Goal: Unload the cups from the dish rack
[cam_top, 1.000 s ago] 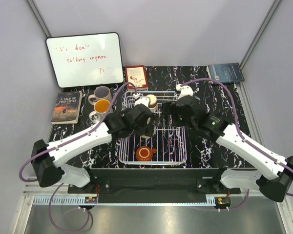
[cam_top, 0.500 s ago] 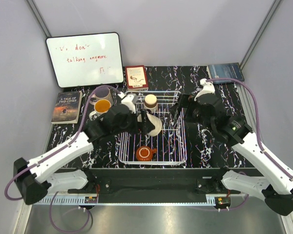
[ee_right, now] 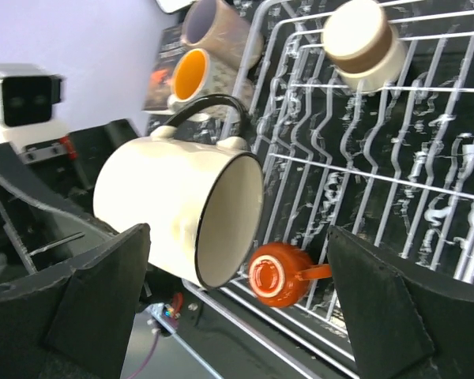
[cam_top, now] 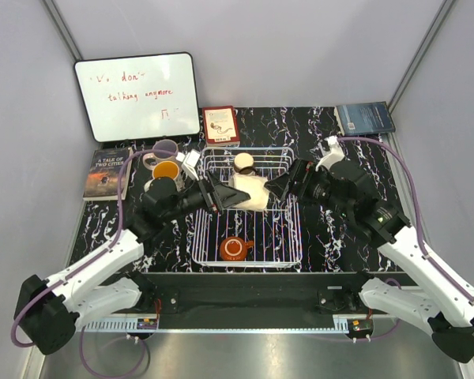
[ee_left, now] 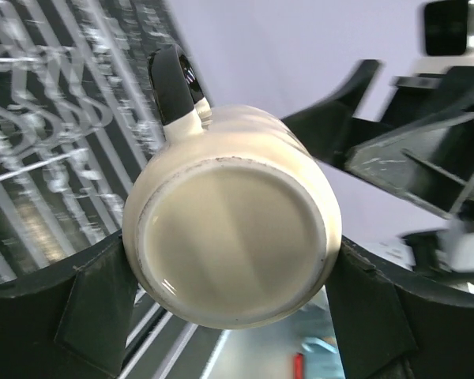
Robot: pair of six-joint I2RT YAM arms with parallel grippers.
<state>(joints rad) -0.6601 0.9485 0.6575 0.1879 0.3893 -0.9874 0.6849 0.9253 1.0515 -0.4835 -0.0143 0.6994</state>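
Top external view: pale grey walls are boxing in a black, white-veined counter (cam_top: 300,126). Far left, a whiteboard (cam_top: 137,95) and a book (cam_top: 108,174) are sitting by a grey mug (cam_top: 164,149) and an orange-lined mug (cam_top: 165,170). Left arm (cam_top: 122,249) is hovering over the dish rack (cam_top: 276,237), jaws pinching a cream mug (cam_top: 253,193) sideways. A squat red-orange mug (cam_top: 234,249) and a brown-rimmed mug (cam_top: 243,163) are sitting in the rack. Right arm (cam_top: 379,217) is holding its jaws spread wide and empty beside the cream mug's mouth.
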